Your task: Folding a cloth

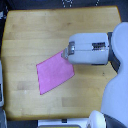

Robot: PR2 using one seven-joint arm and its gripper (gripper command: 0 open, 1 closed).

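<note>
The cloth is a flat pink-magenta four-sided piece lying spread out near the middle of the wooden tabletop. My arm reaches in from the exterior view's right, a bulky white and grey forearm. The gripper sits at the cloth's upper right corner. Its fingers are small and blurred, so I cannot tell whether they are open or shut, or whether they hold the corner.
The robot's white body fills the exterior view's right side and lower right corner. A pale object stands at the table's left edge. Dark floor borders the tabletop at the far edge.
</note>
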